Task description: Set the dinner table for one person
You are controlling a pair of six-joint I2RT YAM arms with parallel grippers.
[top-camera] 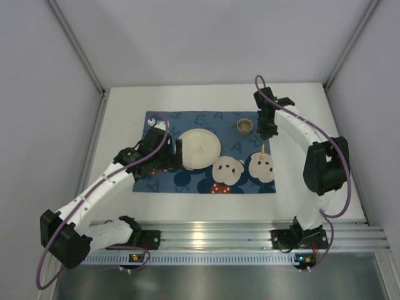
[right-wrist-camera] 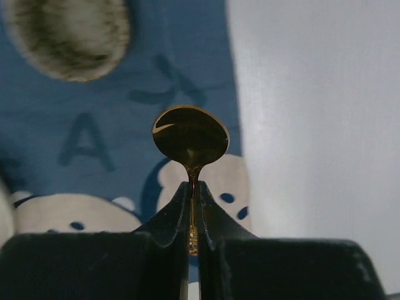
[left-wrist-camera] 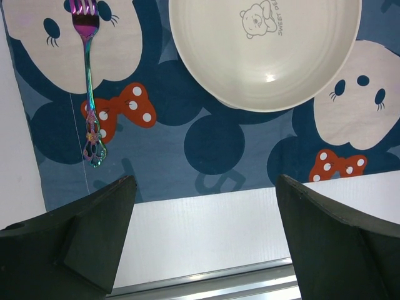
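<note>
The white dinner table [top-camera: 315, 119] carries a dark blue cartoon-mouse placemat [top-camera: 164, 182]. A cream plate [top-camera: 199, 149] with a bear print lies on the mat; it also shows in the left wrist view [left-wrist-camera: 262, 56]. An iridescent fork [left-wrist-camera: 88, 81] lies on the mat left of the plate. My left gripper [top-camera: 166, 147] hovers over the mat's left part, open and empty [left-wrist-camera: 205, 182]. My right gripper [top-camera: 267, 130] is shut [right-wrist-camera: 194, 185] on a gold spoon [right-wrist-camera: 190, 134], held above the mat's right edge, bowl forward. The spoon's tip shows in the top view [top-camera: 263, 150].
A small brownish cup [top-camera: 244, 126] stands on the mat right of the plate, just left of my right gripper; it appears blurred in the right wrist view [right-wrist-camera: 69, 37]. An aluminium rail [top-camera: 219, 240] runs along the table's near edge. Grey walls enclose the table.
</note>
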